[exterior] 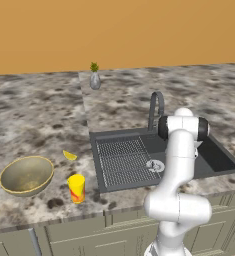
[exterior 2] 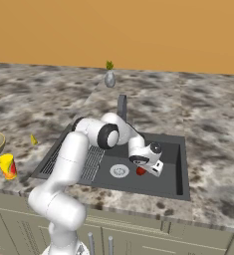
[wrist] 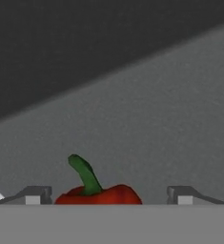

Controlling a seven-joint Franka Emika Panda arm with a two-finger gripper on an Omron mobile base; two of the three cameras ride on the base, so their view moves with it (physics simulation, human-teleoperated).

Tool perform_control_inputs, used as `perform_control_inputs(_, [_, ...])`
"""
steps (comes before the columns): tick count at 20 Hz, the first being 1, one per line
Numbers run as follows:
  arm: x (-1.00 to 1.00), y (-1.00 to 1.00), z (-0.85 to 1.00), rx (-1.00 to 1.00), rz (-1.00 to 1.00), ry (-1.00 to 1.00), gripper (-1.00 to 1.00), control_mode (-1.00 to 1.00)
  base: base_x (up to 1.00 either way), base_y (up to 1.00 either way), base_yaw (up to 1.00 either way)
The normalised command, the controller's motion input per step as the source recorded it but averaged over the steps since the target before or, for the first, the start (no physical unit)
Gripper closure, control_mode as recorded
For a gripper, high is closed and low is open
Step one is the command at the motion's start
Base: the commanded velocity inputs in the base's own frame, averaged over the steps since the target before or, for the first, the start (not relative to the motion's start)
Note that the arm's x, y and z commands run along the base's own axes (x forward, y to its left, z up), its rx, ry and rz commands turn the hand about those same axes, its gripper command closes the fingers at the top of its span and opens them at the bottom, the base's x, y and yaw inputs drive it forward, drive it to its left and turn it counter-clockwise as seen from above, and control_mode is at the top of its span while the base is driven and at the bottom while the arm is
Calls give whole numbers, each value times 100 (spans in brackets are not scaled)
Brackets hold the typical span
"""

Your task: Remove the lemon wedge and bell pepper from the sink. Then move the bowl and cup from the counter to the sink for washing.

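My gripper (exterior 2: pixel 147 173) reaches down into the dark grey sink (exterior 2: pixel 180 164), right at the red bell pepper (exterior 2: pixel 140 171) on the basin floor. In the hand view the bell pepper (wrist: pixel 98 193), green stem up, sits between the two fingertips (wrist: pixel 37 195), which stand wide apart and clear of it. The gripper (wrist: pixel 108 196) is open. On the counter left of the sink lie the yellow lemon wedge (exterior: pixel 69 155), the olive-gold bowl (exterior: pixel 26 175) and the yellow cup (exterior: pixel 76 188). The arm hides the gripper in the left base view.
The grey arched faucet (exterior: pixel 156 107) rises behind the basin. A ribbed drainboard (exterior: pixel 121 160) fills the sink's left part, with a round drain (exterior 2: pixel 119 171) beside the pepper. A grey vase with a plant (exterior: pixel 94 77) stands far back near the orange wall.
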Motion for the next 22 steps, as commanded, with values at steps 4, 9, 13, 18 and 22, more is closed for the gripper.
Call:
perform_control_inputs(4, [0, 5, -1, 3, -2, 0, -100, -100, 0, 0, 0])
perform_control_inputs(9, [-2, 6, 0, 2, -3, 0, -100, -100, 0, 0, 0])
perform_control_inputs(13, [-7, 6, -1, 0, -5, 1, -100, -100, 0, 0, 0])
perform_control_inputs(18, [-6, 8, 0, 0, -5, 0, -100, -100, 0, 0, 0])
perform_control_inputs(22, [-6, 10, 0, 0, -5, 0, -100, -100, 0, 0, 0])
